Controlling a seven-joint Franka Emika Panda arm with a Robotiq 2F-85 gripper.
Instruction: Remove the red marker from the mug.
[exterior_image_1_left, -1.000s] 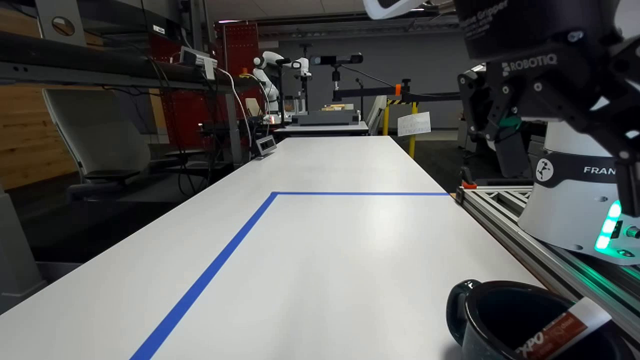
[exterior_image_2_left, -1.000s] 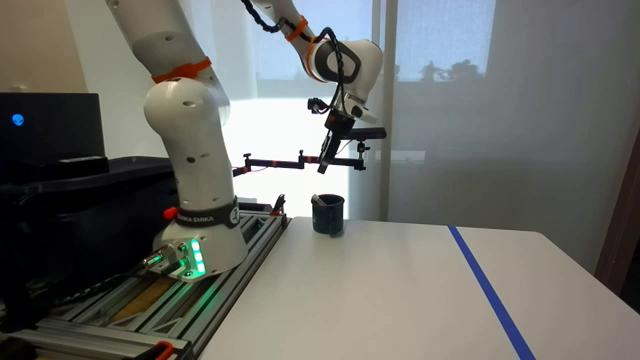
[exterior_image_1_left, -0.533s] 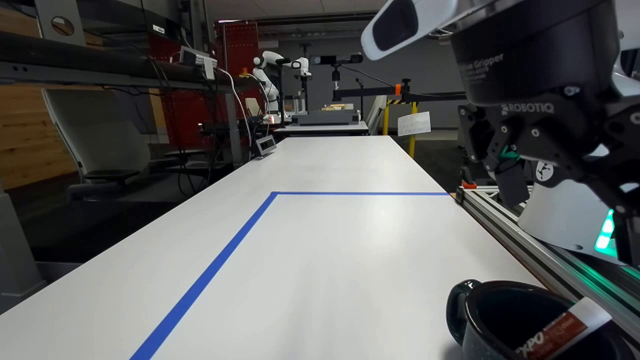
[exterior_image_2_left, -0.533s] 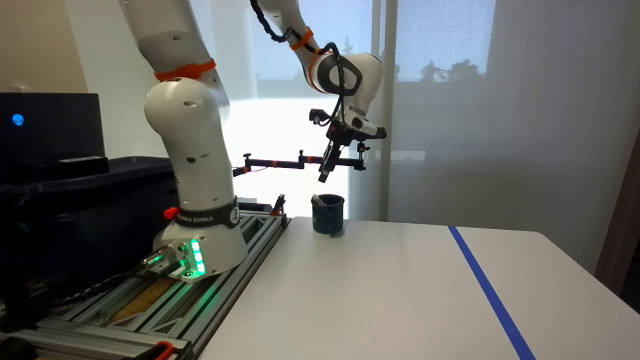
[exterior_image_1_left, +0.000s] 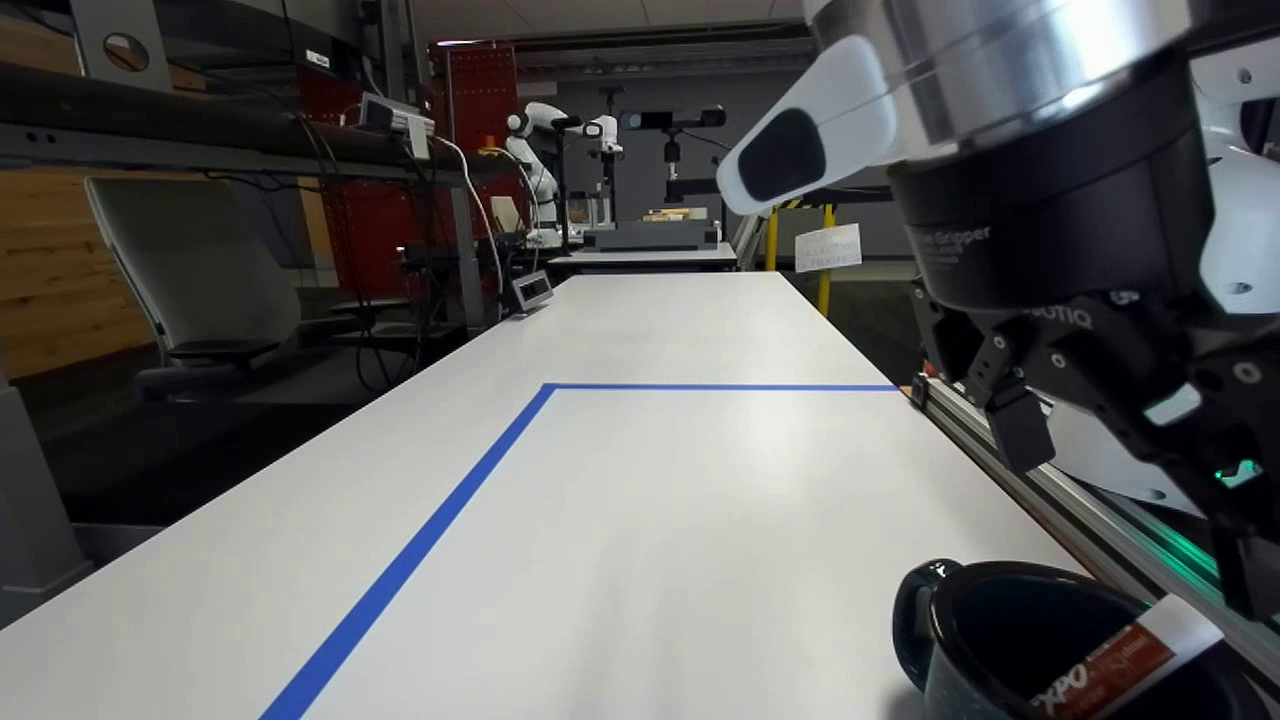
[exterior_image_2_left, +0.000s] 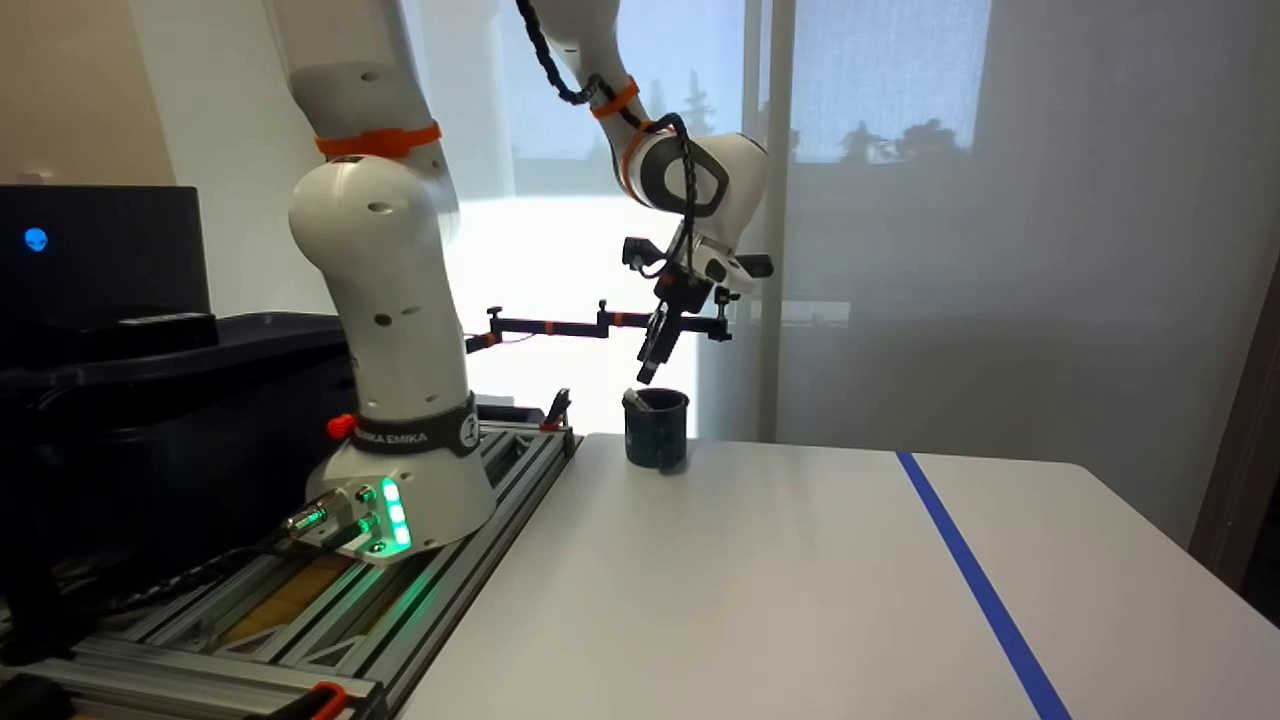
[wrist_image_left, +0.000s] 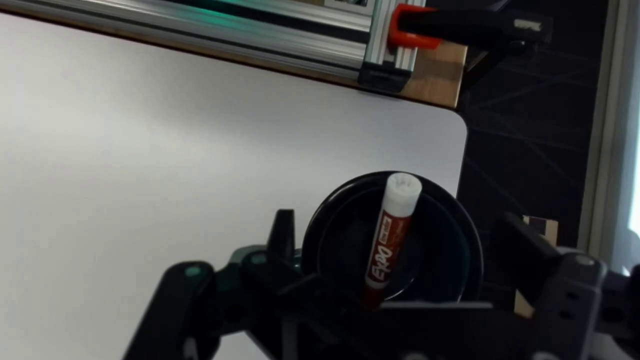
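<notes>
- Wrist view: red marker (wrist_image_left: 392, 230) tilted inside the mug (wrist_image_left: 442, 250), white end at the rim's 12 o'clock, dark-red end toward 7 o'clock, lowest part hidden by the gripper (wrist_image_left: 401, 235).
- Fingers (wrist_image_left: 283, 232) released and spread wide, one at the mug's 9 o'clock, one at 3 o'clock, blurred.
- In both exterior views, gripper slanted above the mug, apart from the marker.
- Mug upright on the white table (exterior_image_2_left: 790, 590), near a corner; handle (exterior_image_1_left: 905, 628) toward 9 o'clock in an exterior view.
- Blue tape (exterior_image_2_left: 972, 564) toward 4 o'clock from the mug in an exterior view, well apart.
</notes>
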